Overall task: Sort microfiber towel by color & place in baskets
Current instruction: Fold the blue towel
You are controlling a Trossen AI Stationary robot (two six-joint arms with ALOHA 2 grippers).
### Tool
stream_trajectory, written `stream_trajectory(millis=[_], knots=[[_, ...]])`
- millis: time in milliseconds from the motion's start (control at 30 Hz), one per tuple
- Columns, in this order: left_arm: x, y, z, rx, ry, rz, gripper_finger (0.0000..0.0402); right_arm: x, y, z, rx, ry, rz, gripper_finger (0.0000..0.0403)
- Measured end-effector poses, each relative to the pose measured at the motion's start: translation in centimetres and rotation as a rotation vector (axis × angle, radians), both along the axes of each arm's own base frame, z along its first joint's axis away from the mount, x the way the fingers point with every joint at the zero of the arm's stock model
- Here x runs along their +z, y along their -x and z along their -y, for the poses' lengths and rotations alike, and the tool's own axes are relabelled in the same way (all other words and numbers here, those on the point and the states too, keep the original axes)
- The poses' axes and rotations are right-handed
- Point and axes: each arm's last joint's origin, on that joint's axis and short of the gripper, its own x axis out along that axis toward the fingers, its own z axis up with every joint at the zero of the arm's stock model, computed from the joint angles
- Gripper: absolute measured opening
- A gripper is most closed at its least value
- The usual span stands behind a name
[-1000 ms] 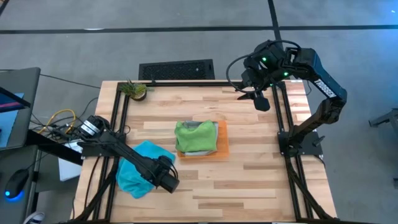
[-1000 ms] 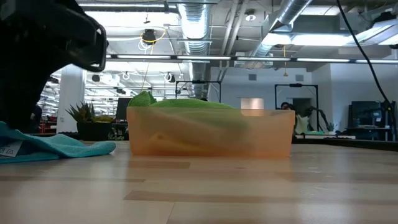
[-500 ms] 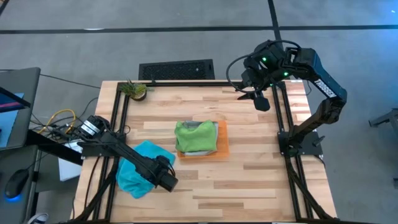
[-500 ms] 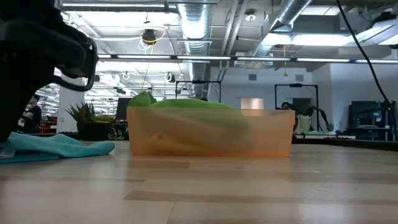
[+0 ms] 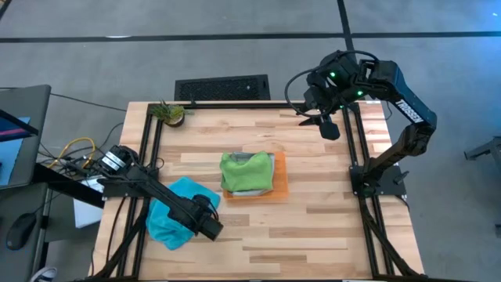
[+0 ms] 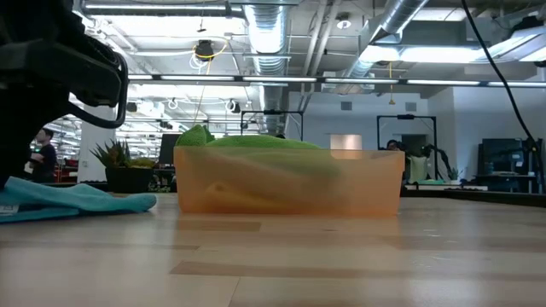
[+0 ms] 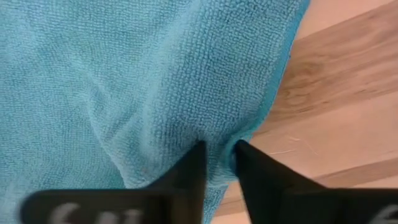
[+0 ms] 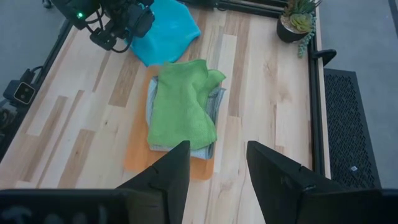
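Blue towel (image 5: 174,210) — rumpled on the table's (image 5: 329,204) near-left part, just left of the orange tray (image 5: 277,178), which carries a green towel (image 5: 246,172). Left gripper (image 7: 216,163) — down on the blue towel's edge, fingers narrow, pinching a small fold. Right gripper (image 8: 216,163) — far right, raised, fingers wide. Risk — so thin an edge-pinch may slip on lifting, or the trailing cloth may catch the tray.
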Motion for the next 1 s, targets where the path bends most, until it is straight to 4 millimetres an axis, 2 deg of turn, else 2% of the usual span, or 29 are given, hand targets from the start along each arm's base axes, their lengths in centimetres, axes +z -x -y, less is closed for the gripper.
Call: stream_trajectory(millis=[133,400,500,733,1000], knots=[[0.0,0.0,0.1,-0.021,0.003,0.003,0.0013,0.0,0.0,0.0,0.000,0.000,0.000,0.0182],[0.1,0.0,0.1,-0.025,0.008,0.008,0.0002,0.0,0.0,0.0,0.000,-0.001,-0.002,0.0182],[0.7,-0.2,0.0,-0.025,0.027,0.025,0.0001,0.0,0.0,0.0,0.000,-0.001,-0.002,0.0182],[4.1,-0.9,-1.0,-0.002,0.000,0.143,0.0000,-0.1,-0.1,0.0,0.000,-0.004,-0.009,0.0182],[8.6,0.2,-3.7,0.047,-0.117,0.215,0.0000,-0.1,-0.1,0.0,0.000,-0.004,-0.010,0.0182]])
